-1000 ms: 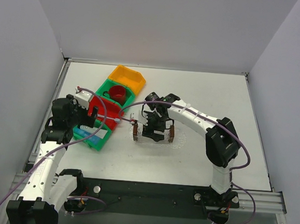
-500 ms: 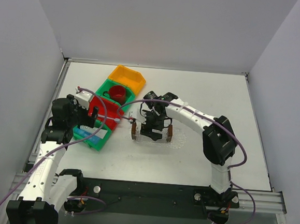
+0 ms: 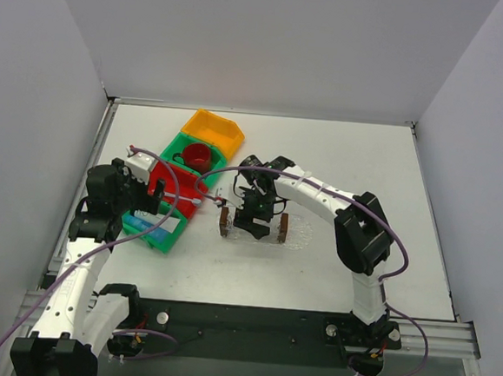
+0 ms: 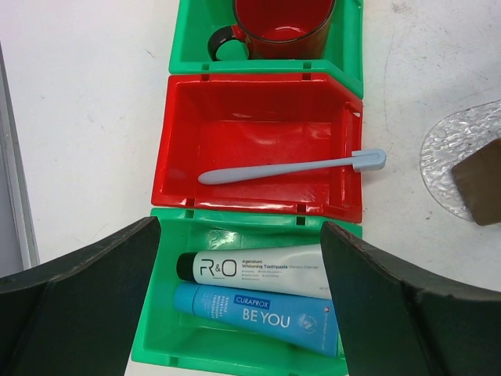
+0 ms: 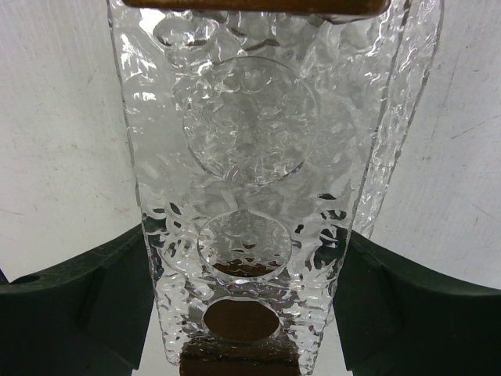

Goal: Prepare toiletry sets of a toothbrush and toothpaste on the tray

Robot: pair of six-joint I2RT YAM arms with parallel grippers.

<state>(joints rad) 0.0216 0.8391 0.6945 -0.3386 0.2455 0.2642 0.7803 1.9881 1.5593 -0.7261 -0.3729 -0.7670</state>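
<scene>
Between the left gripper's point(image 4: 241, 235) wide-spread fingers, the green bin point(image 4: 250, 223) was crowded by the silver toothpaste tube point(image 4: 266, 268) and blue toothpaste tube point(image 4: 258, 313), which touched. The toothbrush point(image 4: 290, 167) lay slantwise in the red bin point(image 4: 176, 149), with bare floor on either side. The right gripper point(image 5: 244, 235), clasping the glass tray point(image 5: 246, 117), blocked its middle.

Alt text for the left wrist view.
A pale blue toothbrush lies across a red bin, head overhanging its right rim. Below, a green bin holds a white toothpaste tube above a blue one, framed by the open left gripper.
</scene>
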